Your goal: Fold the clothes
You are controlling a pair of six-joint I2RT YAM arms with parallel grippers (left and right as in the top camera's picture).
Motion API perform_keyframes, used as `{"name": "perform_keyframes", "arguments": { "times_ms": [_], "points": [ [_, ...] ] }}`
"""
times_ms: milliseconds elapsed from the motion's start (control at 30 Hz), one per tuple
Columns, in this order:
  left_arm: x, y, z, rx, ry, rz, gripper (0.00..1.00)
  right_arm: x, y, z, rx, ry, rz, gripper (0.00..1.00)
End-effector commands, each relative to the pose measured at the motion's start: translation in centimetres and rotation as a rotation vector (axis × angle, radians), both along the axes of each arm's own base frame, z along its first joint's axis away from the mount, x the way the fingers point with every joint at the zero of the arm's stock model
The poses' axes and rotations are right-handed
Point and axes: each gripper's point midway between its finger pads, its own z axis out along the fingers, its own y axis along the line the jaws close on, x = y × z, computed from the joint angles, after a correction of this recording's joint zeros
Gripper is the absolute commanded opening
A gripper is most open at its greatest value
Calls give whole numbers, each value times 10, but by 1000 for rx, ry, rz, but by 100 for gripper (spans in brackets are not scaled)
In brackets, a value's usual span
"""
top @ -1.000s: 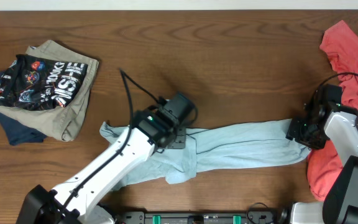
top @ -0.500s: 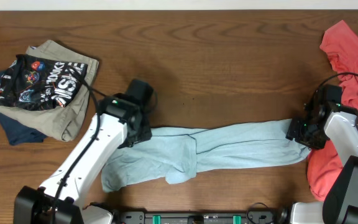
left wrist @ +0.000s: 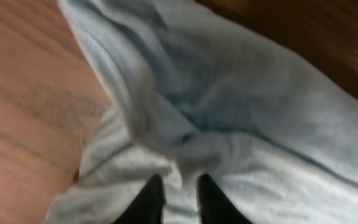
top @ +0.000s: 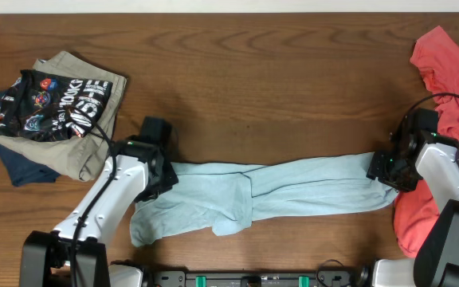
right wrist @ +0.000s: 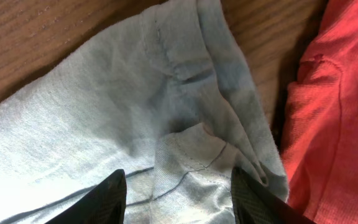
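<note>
A light blue garment (top: 293, 187) lies stretched in a long band across the front of the table. My left gripper (top: 156, 177) is at its left end. In the left wrist view the fingers (left wrist: 180, 193) are nearly together with the blue cloth (left wrist: 241, 106) lying below them. My right gripper (top: 385, 171) is at the garment's right end. In the right wrist view its fingers (right wrist: 178, 193) are half open, with the bunched blue cloth (right wrist: 123, 106) between and under them.
A red garment (top: 449, 80) lies crumpled at the right edge, just beside my right gripper, and shows in the right wrist view (right wrist: 334, 93). A pile of folded clothes (top: 54, 112), tan, navy and black printed, sits at the back left. The table is dark wood (top: 277, 88).
My left gripper has moved left over the blue cloth to its left end. The right arm has not moved.
</note>
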Motion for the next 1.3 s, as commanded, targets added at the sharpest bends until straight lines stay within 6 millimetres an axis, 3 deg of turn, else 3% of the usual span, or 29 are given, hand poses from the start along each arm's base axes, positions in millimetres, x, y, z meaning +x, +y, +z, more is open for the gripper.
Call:
{"name": "perform_keyframes", "arguments": {
  "times_ms": [0,167,367,467,600,767,867,1000,1067,1233,1267],
  "points": [
    [-4,8,-9,14,8,28,14,-2,-1,0,2,4,-14,52],
    [-13,11,-14,21,34,27,6,-2,-1,0,5,3,-14,52],
    [-33,28,-13,51,117,80,6,-2,-1,0,5,3,-14,53],
    [-31,32,-13,47,113,90,6,-2,-1,0,5,3,-14,52],
    [-19,15,-15,-56,78,-35,10,-2,-1,0,5,3,-14,53],
    [-9,-36,-8,-344,18,-234,16,-2,-1,0,4,2,-14,53],
    [-8,-36,-7,-349,15,-200,17,-2,-1,0,4,2,-14,53],
    [-5,-36,-6,-347,-1,-193,38,-1,-1,0,3,0,-14,53],
    [-3,-36,-6,-345,-8,-195,42,-1,-1,0,3,0,-14,53],
    [0,-36,-6,-341,-19,-197,41,-1,-1,0,4,0,-14,53],
    [0,-35,-7,-337,-19,-196,34,-1,-1,0,4,0,-14,53]
  ]
}}
